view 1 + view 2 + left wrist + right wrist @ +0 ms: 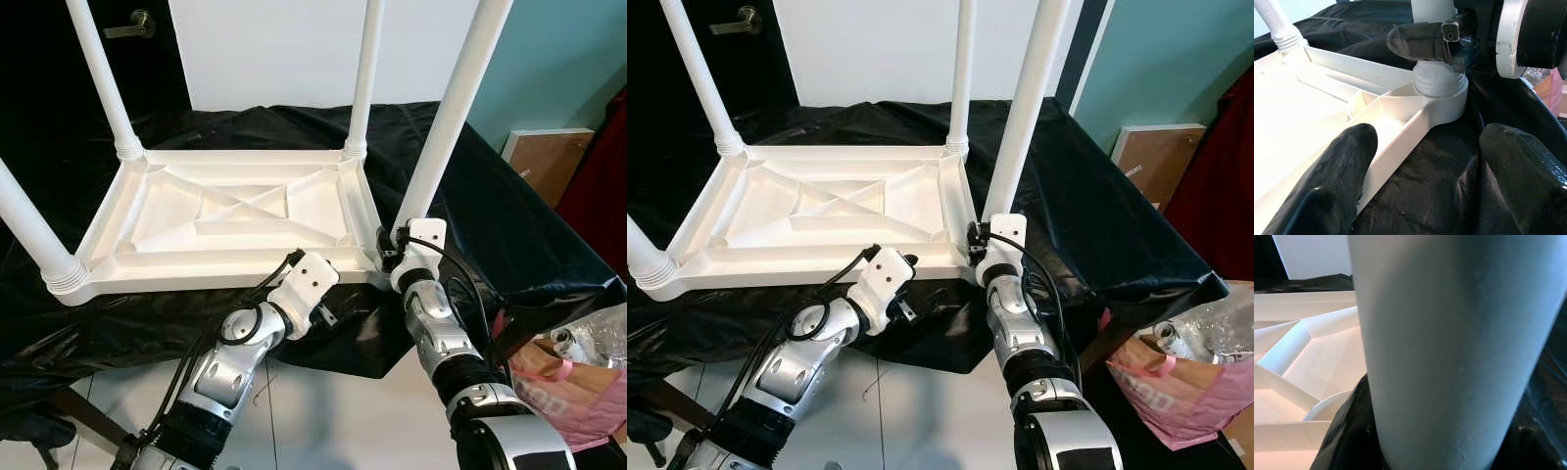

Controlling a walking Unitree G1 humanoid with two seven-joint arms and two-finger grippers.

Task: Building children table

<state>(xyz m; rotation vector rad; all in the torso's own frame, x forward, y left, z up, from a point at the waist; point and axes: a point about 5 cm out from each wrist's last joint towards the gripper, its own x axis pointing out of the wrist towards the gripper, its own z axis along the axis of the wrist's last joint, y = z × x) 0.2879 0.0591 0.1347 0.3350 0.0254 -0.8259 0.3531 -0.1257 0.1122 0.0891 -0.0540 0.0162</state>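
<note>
I'm gripping the near-right leg (446,127) with the right gripper (388,247) fingers; left gripper (1430,161) is hovering open at the upturned tabletop (235,211) edge.

White plastic tabletop (235,211), upturned, with four white legs (446,127). Beneath it, a glossy black sheet (509,225) covering the desk. Silver arms with white wrist housings: the left gripper (1425,196) has matte black fingers (1337,181); the right gripper (390,250) has black fingers too, one seen dark against the white leg in the right wrist view. Teal wall (578,69); white panel (265,49); brown board (549,157); pink bag (578,382); pale floor tiles (343,411).
</note>
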